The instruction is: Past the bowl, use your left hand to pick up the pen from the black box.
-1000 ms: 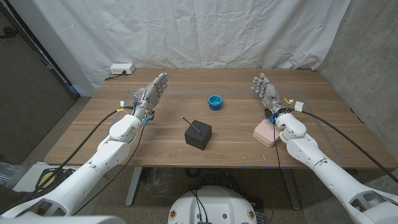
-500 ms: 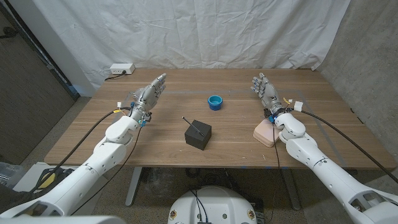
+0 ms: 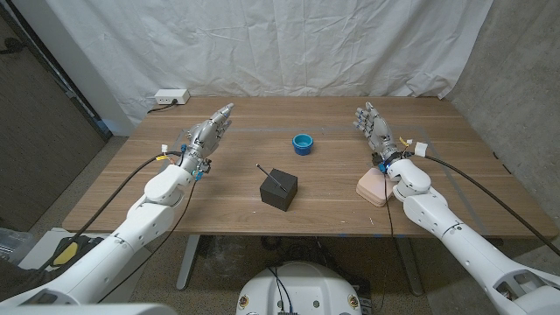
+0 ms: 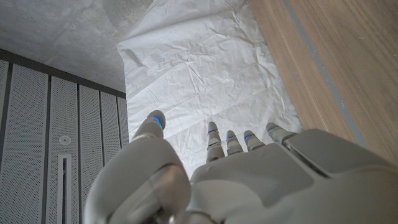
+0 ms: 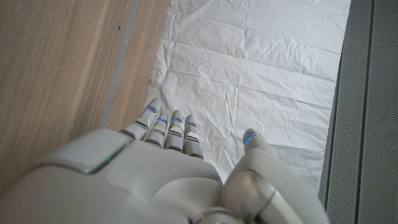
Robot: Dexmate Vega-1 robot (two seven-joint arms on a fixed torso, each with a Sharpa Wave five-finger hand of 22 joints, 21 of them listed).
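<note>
Both hands empty, reach not started as far as I can judge.

Head view: left hand (image 3: 206, 134) hangs over the desk (image 3: 219, 197) on its left side, fingers (image 3: 222, 115) straight and apart, holding nothing. Right hand (image 3: 372, 126) on the far right, fingers spread too, wrist just by a pink pad (image 3: 371, 186). Pen (image 3: 275, 178) lies across the top of the black box (image 3: 279, 189), mid-desk, one end sticking out past the box's edge toward the left hand. Blue bowl (image 3: 303, 143) sits beyond the box, a bit to the right, apart from it. Left hand is well apart from the pen.

Left wrist view: palm side of the hand, fingers extended toward a white sheet (image 4: 199, 68), nothing between them.

Right wrist view: same picture, fingers open, wood to one side.

Next move, my read: swing the left hand inward over the box, drop, pinch the overhanging end of the pen. Thin target, the box may shift if nudged.
</note>
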